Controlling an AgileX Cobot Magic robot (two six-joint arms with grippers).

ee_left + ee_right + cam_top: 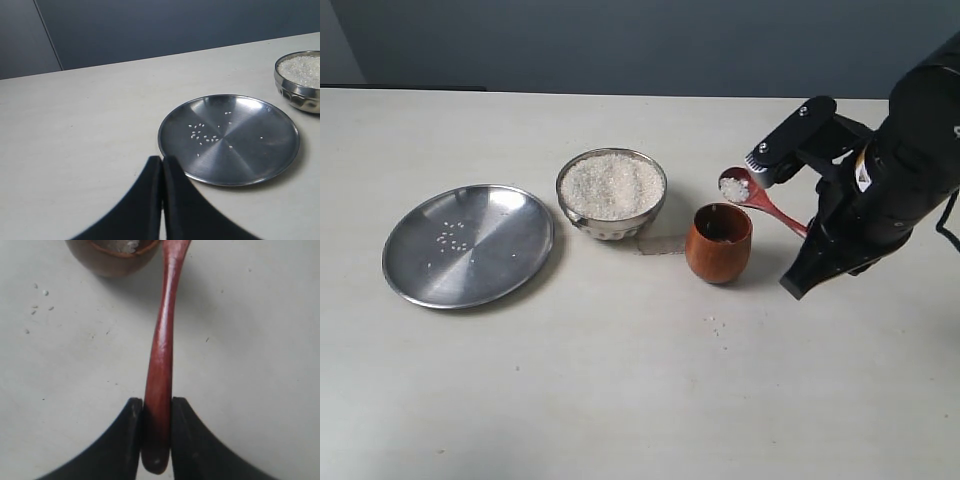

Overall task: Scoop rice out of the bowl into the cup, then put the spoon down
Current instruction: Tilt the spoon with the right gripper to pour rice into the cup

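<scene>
Your right gripper (157, 410) is clamped on the tail end of the spoon (767, 206). Its arm is bent low over the table (620, 400) at the right of the exterior view, and the handle slants toward the upper left. The spoon's head carries a small mound of grains (733, 188), just above the cup (718, 252) in the frame. Left of the cup, the bowl (610, 229) is heaped with rice (612, 185). At far left, the plate (505, 260) holds a few stray grains. Your left gripper (162, 167) has its fingers pressed together, holding nothing.
</scene>
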